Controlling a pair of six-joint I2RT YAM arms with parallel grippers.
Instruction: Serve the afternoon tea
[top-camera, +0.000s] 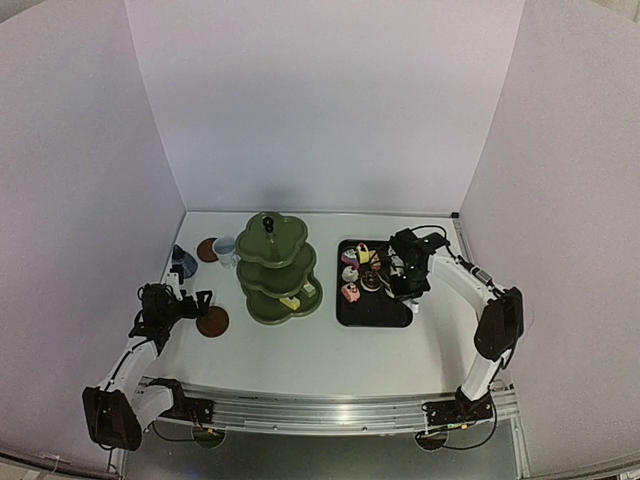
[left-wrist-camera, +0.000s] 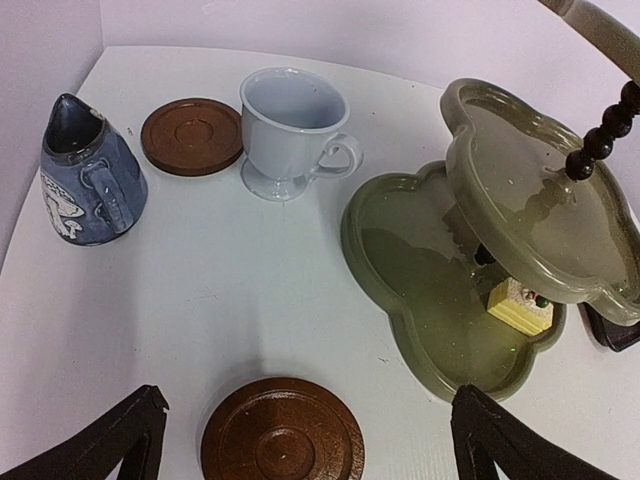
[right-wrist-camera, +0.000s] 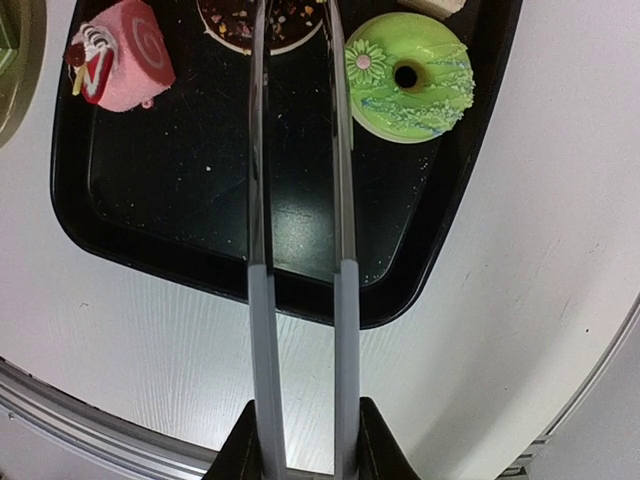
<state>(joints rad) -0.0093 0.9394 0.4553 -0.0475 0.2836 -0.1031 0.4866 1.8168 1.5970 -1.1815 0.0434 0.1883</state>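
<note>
My right gripper (right-wrist-camera: 305, 445) is shut on the thin metal tongs (right-wrist-camera: 258, 200). Their two arms reach out over the black tray (right-wrist-camera: 200, 170) to the chocolate cake (right-wrist-camera: 262, 25); the tips are cut off at the top edge. A pink roll cake (right-wrist-camera: 120, 55) and a green doughnut (right-wrist-camera: 410, 78) lie on either side. My left gripper (left-wrist-camera: 307, 400) stands open above a brown coaster (left-wrist-camera: 282, 432). Beyond it are the white mug (left-wrist-camera: 292, 128), a second coaster (left-wrist-camera: 190, 135) and the blue-grey pot (left-wrist-camera: 90, 180). The olive three-tier stand (left-wrist-camera: 430, 260) carries a yellow cake (left-wrist-camera: 520, 305) on its bottom tier.
The tray (top-camera: 385, 310) with several cakes lies right of the stand (top-camera: 275, 265). White walls close in the table at the back and on both sides. The table's metal front rail (top-camera: 320, 410) runs between the arm bases.
</note>
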